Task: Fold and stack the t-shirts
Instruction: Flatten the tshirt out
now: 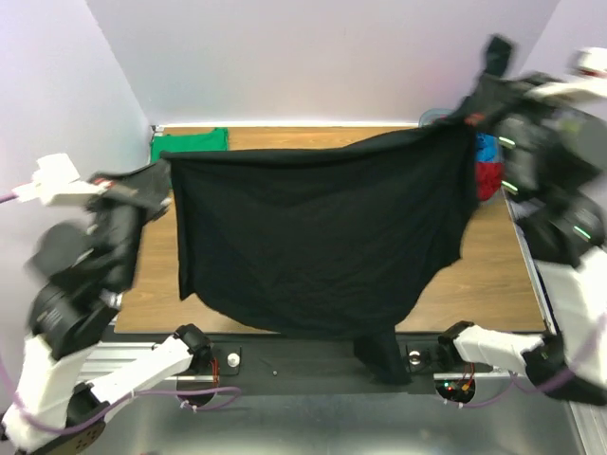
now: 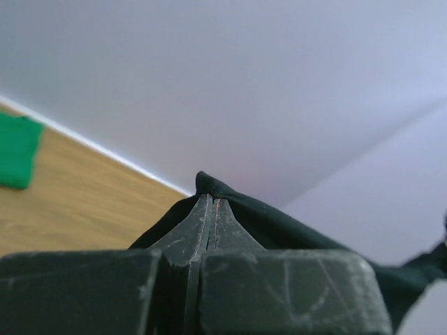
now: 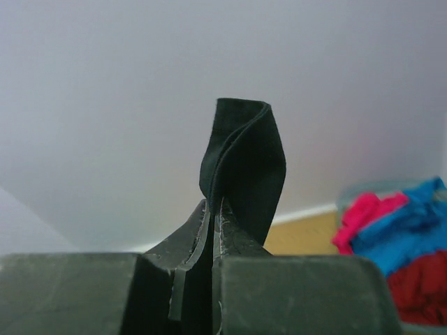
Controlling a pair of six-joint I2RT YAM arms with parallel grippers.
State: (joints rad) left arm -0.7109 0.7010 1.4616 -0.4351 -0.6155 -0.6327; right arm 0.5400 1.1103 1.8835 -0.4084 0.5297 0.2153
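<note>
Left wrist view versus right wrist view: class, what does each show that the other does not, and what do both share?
Only the left wrist view shows the green t-shirt, lying flat on the table. Only the right wrist view shows the heap of pink, blue and red t-shirts. Both show a tool shut on the black t-shirt, the left tool and the right tool, against a pale wall.

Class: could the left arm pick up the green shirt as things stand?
Probably not yet: the left hand is shut on the black shirt, held up with the right hand. The green shirt lies nearby, uncovered.
</note>
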